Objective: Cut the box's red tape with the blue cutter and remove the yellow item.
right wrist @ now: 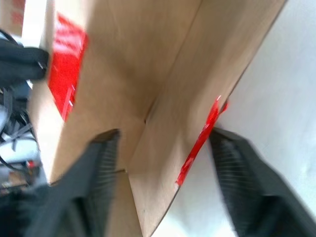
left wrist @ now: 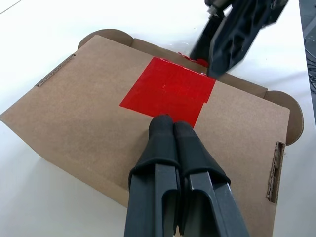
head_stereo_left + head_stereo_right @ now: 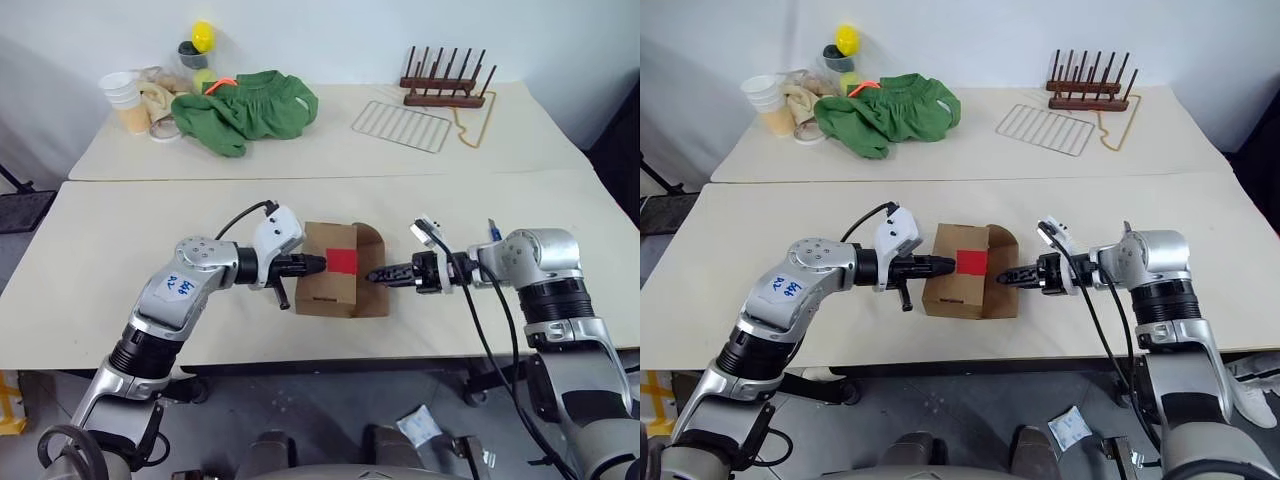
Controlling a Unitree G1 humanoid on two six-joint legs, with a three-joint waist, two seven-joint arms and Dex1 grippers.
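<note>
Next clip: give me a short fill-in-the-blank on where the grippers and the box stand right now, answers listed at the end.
1. The left gripper, fingers shut, presses on the box at the edge of the ____ tape.
2. The right gripper has its fingers on either side of the box's opened ____.
3. On the far table, the green cloth lies to the ____ of the wire rack.

Missing words: red; flap; left

Even, diffuse overhead light is washing the pale surface [image 3: 120,260], leaving only soft, faint shadows beside the box [image 3: 340,270]. The right wrist view is smearing with motion blur, its black fingers [image 1: 98,182] showing soft and out of focus.
</note>
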